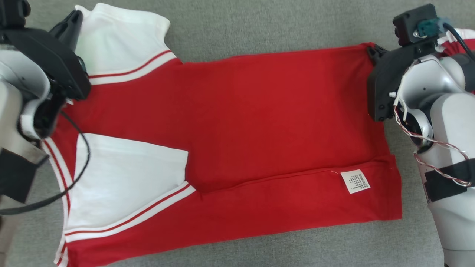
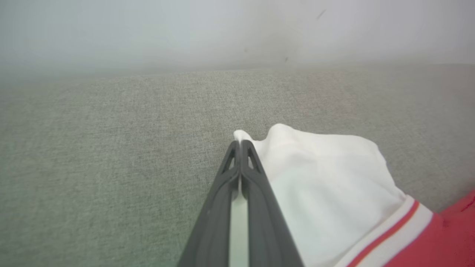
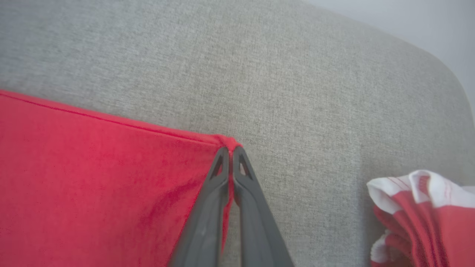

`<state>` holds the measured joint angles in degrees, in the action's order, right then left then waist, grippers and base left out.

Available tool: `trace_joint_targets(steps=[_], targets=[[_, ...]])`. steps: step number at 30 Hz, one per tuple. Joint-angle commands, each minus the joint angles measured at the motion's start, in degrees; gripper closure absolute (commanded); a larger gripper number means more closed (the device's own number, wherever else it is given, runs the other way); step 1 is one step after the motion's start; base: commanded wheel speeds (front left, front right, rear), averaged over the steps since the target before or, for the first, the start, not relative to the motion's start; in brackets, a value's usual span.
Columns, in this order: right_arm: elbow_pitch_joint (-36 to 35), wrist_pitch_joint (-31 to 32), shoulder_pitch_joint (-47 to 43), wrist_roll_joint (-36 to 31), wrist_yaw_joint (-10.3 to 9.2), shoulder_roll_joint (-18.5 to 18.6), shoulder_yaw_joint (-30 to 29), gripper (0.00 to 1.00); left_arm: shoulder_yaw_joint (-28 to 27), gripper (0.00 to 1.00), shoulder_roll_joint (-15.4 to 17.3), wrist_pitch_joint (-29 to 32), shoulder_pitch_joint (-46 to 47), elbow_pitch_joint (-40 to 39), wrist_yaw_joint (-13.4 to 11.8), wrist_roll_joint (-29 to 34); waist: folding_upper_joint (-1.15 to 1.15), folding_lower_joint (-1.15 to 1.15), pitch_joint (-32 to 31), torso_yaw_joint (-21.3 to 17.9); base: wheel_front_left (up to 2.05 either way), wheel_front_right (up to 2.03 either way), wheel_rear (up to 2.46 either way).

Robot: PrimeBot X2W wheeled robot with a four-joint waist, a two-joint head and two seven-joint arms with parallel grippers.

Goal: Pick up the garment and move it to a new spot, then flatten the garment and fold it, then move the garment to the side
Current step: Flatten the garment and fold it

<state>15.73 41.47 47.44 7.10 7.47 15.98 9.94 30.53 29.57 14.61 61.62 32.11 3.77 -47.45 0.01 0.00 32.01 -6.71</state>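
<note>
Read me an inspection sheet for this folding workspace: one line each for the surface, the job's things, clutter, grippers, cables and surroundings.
Surface: grey woven fabric surface, bare around the clothes.
Job's things: red garment with white sleeves, spread flat; a crease runs along its near side, above a white label.
Clutter: second red-and-white garment, bunched to the right, apart from the spread one.
Grippers: left gripper shut on the far white sleeve; right gripper shut on the far hem corner.
Cables: black cable from the left arm loops across the near sleeve; twisted red-and-white wires on the right forearm.
Surroundings: pale wall beyond the surface.
</note>
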Motion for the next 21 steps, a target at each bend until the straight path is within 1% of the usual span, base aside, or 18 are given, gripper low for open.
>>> trace_joint_targets(steps=[1,3,6,9,13,18,21], targets=[[0.2,-1.3,-1.2,-0.4,0.04,-0.3,-0.8,1.00,-0.4,1.00,-0.8,-2.5,-1.5,-0.2,-0.6,0.6,-0.01,0.00,-2.4,1.2,0.00,0.00,0.00],[0.2,-3.7,-2.4,-1.7,0.04,-0.7,-2.6,1.00,-0.6,1.00,-1.9,-5.8,-3.4,-0.3,-1.1,0.6,-0.01,0.00,-3.9,1.9,0.00,0.00,0.00],[0.3,-6.4,-5.5,-2.8,0.04,-1.9,-4.7,1.00,-0.7,1.00,-3.6,-9.8,-6.2,-0.8,-1.3,0.4,-0.01,0.00,-6.2,3.2,0.00,0.00,0.00],[-0.5,-8.4,-8.4,-3.1,0.04,-2.5,-5.7,1.00,-0.6,1.00,-4.6,-12.4,-9.5,-1.9,-1.2,-0.2,-0.01,0.00,-8.3,4.3,0.00,0.00,0.00],[-1.9,-10.4,-12.5,-4.1,0.04,-2.0,-6.0,1.00,-0.6,1.00,-5.3,-15.6,-14.3,-4.3,-1.7,-0.5,-0.01,0.00,-11.3,5.8,0.00,0.00,0.00],[-4.9,-9.5,-18.9,-3.4,0.04,-1.3,-7.0,1.00,0.0,1.00,-6.1,-17.4,-22.3,-7.3,-3.1,-1.5,-0.01,0.00,-15.7,7.8,0.00,0.00,0.00],[-7.2,-7.1,-23.6,-2.9,0.04,-0.4,-7.7,1.00,1.2,1.00,-6.4,-17.4,-26.9,-9.3,-3.6,-2.1,-0.01,0.00,-17.9,9.1,0.00,0.00,0.00]])
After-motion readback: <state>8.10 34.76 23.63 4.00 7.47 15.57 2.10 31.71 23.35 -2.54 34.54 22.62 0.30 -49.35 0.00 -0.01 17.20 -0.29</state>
